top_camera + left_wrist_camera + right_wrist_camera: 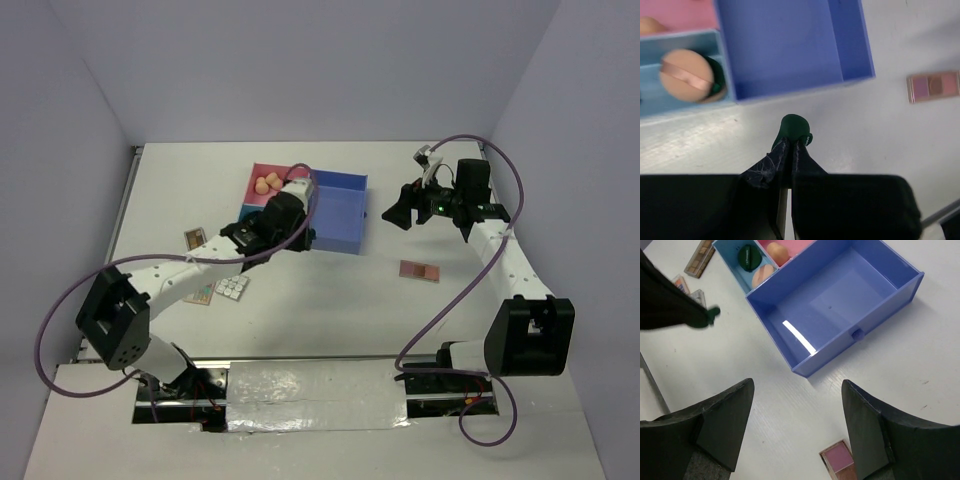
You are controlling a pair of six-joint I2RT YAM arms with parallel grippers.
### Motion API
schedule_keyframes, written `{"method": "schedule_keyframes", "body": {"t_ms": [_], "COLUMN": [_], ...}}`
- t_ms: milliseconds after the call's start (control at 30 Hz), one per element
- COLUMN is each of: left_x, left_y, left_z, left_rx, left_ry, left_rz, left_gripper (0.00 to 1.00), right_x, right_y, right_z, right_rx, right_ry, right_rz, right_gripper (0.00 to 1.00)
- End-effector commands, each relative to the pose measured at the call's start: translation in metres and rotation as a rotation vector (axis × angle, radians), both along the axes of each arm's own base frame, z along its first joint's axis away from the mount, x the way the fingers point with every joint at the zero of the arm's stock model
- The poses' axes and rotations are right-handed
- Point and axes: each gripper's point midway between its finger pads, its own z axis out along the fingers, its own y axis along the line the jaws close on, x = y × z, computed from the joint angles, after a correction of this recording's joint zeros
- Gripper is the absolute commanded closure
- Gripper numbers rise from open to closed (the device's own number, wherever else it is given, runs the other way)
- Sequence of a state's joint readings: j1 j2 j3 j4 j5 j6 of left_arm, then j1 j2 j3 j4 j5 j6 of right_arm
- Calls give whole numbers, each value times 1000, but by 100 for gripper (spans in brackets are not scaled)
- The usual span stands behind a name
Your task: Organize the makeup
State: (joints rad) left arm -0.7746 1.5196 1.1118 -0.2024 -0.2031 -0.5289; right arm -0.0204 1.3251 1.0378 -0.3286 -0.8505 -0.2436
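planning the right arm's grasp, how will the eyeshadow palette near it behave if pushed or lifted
The eyeshadow palette lies flat on the table, so it should slide, not roll or tip. Its thin edge likely gives the open right end effector little to pinch. It looks rigid, probably light.

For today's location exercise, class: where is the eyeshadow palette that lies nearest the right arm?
In the top view, the eyeshadow palette lies flat on the table, right of centre, a little off the blue tray's near right corner.

Lab: plain walls (pixel 300 60), white tbl (pixel 330 300)
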Motion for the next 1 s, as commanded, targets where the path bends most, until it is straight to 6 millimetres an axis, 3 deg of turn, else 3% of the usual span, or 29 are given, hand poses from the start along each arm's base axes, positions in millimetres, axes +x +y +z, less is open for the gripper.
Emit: {"method": "schedule_keyframes", "body": {"t_ms": [0,100,367,533,700,900,967], "left_x": [24,50,83,98,108,117,118], "left_y": [19,53,90,98,103,104,105], "left_z": [18,18,1,-16,-22,-29,-29], "left_rx": [-75,-79,-23,20,32,42,46], "left_ry": [-42,-38,-13,17,22,38,38], "left_rz": [68,159,245,263,280,282,284], "left_gripper": [100,100,100,100,99,86,75], "right_x": [0,0,-4,-3,-4,-3,-2], "right_y": [-1,-1,-1,-1,-2,-2,-3], "right_z": [10,10,8,9,8,5,5], "right_rx": [0,1,-10,-13,-14,-17,-19], "right_ry": [-52,-49,-50,-53,-50,-47,-46], "right_rz": [4,5,12,13,10,8,6], "right_gripper": [22,22,21,20,20,19,19]}}
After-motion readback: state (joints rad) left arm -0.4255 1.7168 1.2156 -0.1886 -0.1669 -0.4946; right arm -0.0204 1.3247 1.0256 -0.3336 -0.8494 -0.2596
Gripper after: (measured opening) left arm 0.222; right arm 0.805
